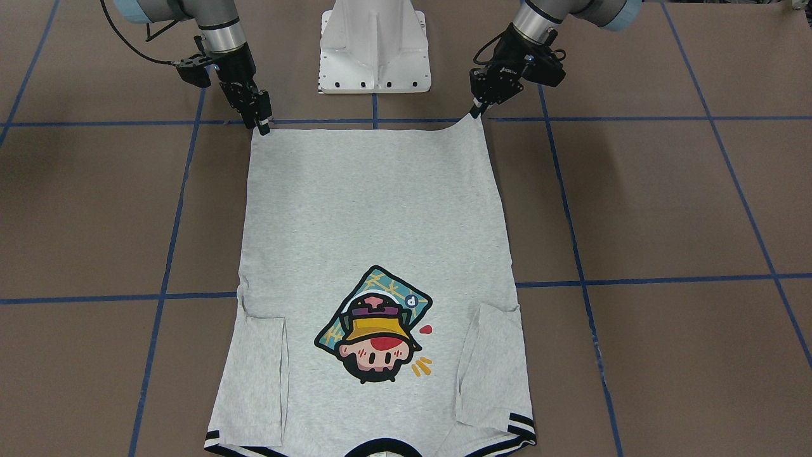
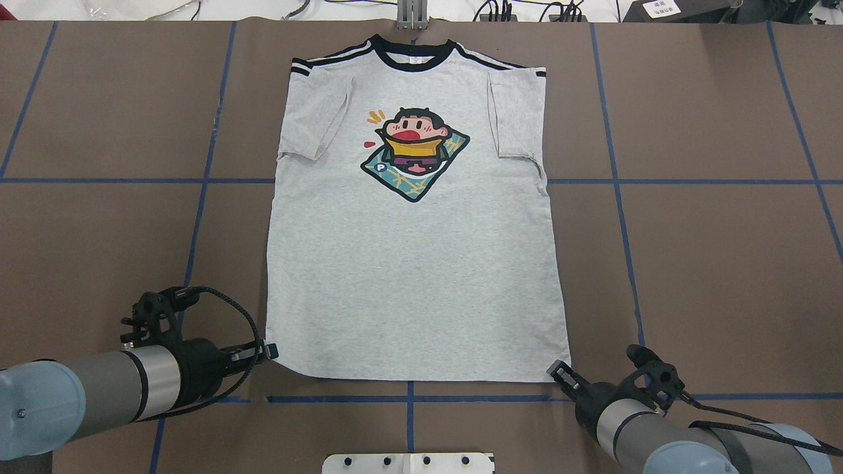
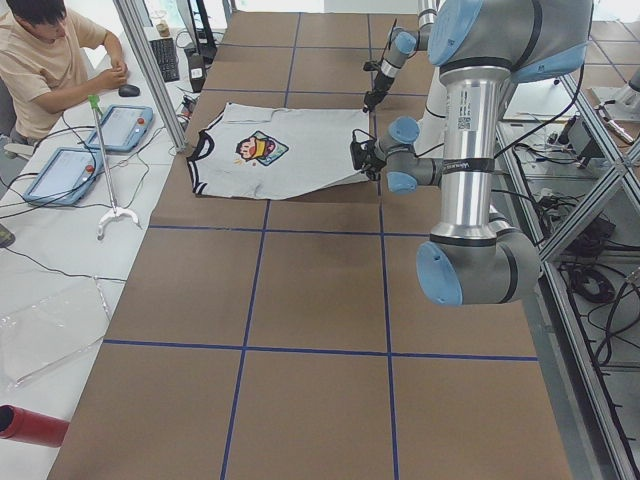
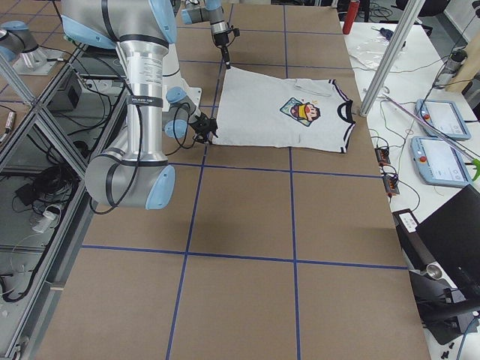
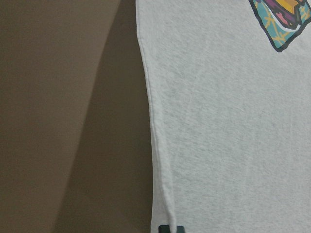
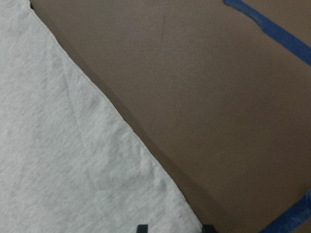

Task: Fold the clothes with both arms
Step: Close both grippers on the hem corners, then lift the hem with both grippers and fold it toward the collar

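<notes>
The grey T-shirt (image 2: pixel 415 263) lies flat and face up on the brown table, collar at the far edge, sleeves folded inward, cartoon print (image 2: pixel 415 153) on the chest. My left gripper (image 2: pixel 270 352) is shut on the near-left hem corner, which rises to a small peak in the front view (image 1: pixel 476 113). Its wrist view shows the side edge (image 5: pixel 155 145) running into the pinch. My right gripper (image 2: pixel 556 372) is low at the near-right hem corner (image 1: pixel 254 131), which lies flat. Its fingertips (image 6: pixel 142 227) are spread with the corner (image 6: pixel 184 213) between them.
The white pedestal base (image 1: pixel 374 47) stands just behind the hem, between the arms. Blue tape lines (image 2: pixel 197 217) grid the brown table. A seated operator (image 3: pixel 50 60), tablets (image 3: pixel 120 125) and a metal post (image 3: pixel 150 70) sit past the collar end.
</notes>
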Motion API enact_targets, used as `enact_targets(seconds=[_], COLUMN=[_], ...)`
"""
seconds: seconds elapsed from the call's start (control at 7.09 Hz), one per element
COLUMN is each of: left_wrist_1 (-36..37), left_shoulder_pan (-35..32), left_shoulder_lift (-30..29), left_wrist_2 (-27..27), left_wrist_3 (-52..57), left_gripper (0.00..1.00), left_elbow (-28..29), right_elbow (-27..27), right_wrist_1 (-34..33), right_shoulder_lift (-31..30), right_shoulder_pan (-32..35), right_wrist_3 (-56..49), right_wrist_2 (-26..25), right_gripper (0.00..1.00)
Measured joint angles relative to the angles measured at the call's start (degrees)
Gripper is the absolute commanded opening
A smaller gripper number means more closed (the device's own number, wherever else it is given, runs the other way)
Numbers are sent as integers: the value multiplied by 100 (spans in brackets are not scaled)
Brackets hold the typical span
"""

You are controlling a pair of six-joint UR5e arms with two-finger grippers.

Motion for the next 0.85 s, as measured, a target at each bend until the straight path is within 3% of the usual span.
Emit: enact_targets(seconds=[0.56, 0.85], left_wrist_1=[14, 451], left_shoulder_pan=[-18, -159], left_shoulder_lift=[-7, 69], left_wrist_2=[-43, -384], left_wrist_3=[29, 211], left_gripper=[0, 0], left_elbow=[-62, -538], right_elbow=[215, 1464], right_wrist_1=[-384, -1787], right_shoulder_lift=[-12, -112], right_shoulder_pan=[95, 90], right_wrist_3=[-11, -69], right_wrist_2=[-119, -55], right_gripper=[0, 0])
